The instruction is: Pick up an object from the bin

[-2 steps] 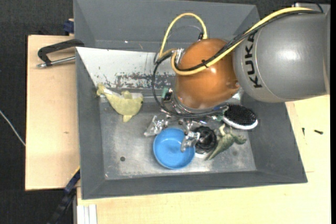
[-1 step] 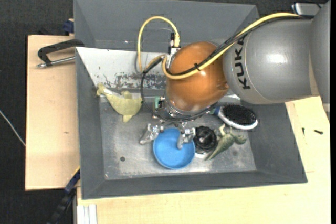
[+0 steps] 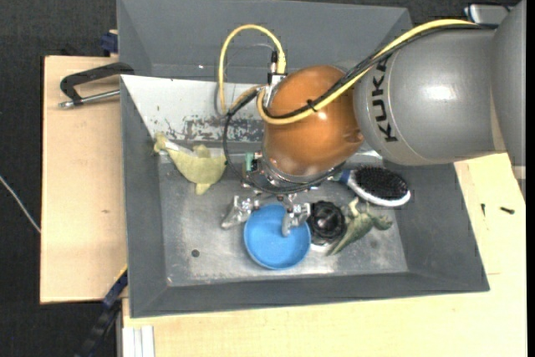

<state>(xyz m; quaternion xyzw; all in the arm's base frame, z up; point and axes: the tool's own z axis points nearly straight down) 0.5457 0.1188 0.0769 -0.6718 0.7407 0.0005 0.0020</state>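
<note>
Claw [image 3: 266, 215] is hanging low over the floor of the bin [image 3: 175, 221], roughly midway along the bin's edge at the bottom of the view. Its 2 metal fingers [image 3: 236, 211] are standing spread apart, so the claw is open and gripping nothing.

Blue round disc [image 3: 276, 240] is lying flat on the bin floor directly under the claw, close to that same bottom edge. 1 finger is overlapping the disc's upper rim; the other is sitting just off the rim toward the bin's left edge. Cannot tell whether either finger is touching the disc.

Orange cover [image 3: 305, 125] on the wrist is bulging above the claw, with a yellow cable [image 3: 242, 33] looping over it toward the bin's far edge. Grey arm [image 3: 443, 104] is reaching in across the bin's right edge.

Neighbours:
- Black round object [image 3: 328, 220] is sitting just beside the disc, on the side toward the right edge.
- Green toy [image 3: 361, 228] is lying beside that, further toward the bottom right corner.
- Black hairbrush with a white rim [image 3: 380, 186] is lying near the right edge, just under the arm.
- Yellowish soft thing [image 3: 196, 163] is lying well apart, near the left edge.
</note>
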